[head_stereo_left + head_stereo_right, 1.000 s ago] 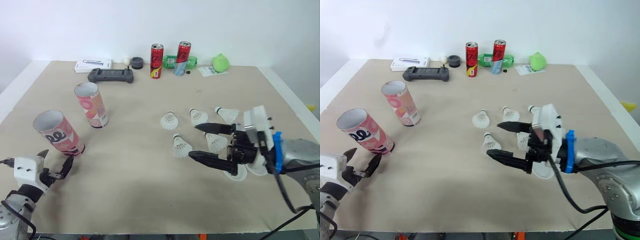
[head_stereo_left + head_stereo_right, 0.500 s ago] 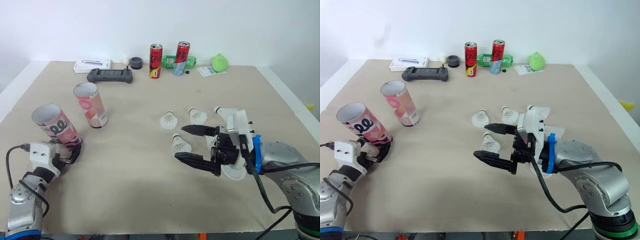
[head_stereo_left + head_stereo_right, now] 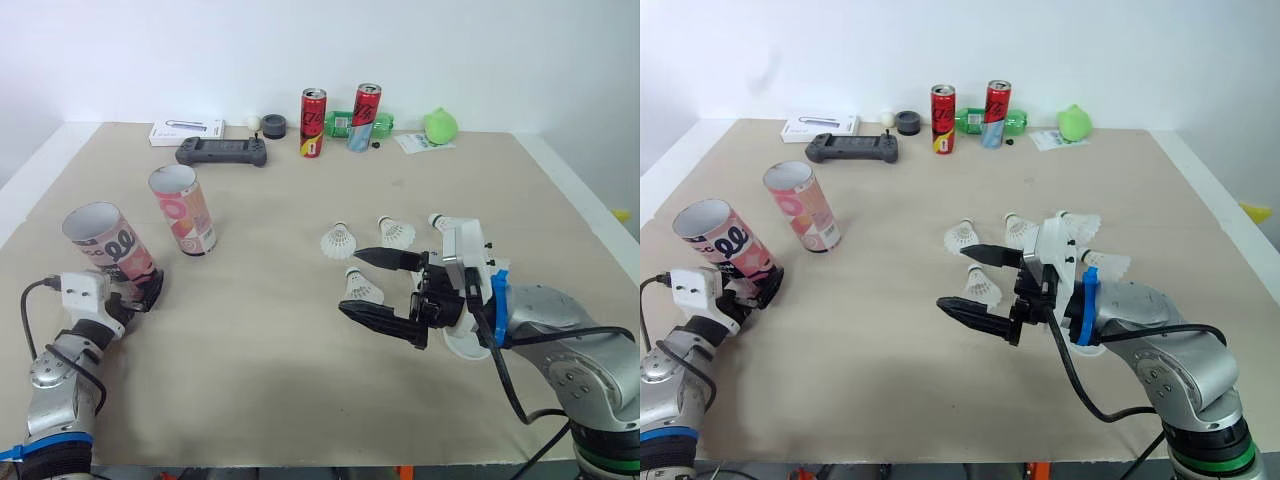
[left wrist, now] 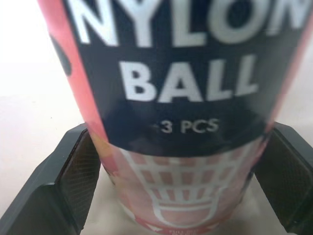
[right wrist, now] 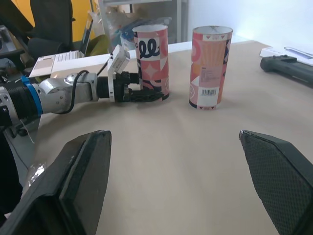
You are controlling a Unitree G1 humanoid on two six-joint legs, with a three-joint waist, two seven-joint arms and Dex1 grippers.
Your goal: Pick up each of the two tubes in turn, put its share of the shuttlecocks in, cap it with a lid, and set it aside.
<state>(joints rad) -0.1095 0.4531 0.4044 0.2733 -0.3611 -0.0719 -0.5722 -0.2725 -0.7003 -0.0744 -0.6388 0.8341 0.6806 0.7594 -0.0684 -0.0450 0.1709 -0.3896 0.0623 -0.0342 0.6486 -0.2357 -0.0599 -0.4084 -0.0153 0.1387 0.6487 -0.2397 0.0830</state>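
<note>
Left gripper (image 3: 135, 293) with fingers spread, one on each side of the base of a pink tube (image 3: 103, 248) standing between them. Right gripper (image 3: 352, 282) with fingers wide apart, a shuttlecock (image 3: 364, 292) lying on the table well below their tips.

The right tool (image 3: 349, 279) partly hides the white lids (image 3: 462, 347) lying beneath it.

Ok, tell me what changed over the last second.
The left gripper moved forward up to the base of the near tube. The right gripper, open, slid to the robot's left by the shuttlecocks. That tube was pushed back a little; the far tube, the shuttlecocks and the cans stayed put.
</note>
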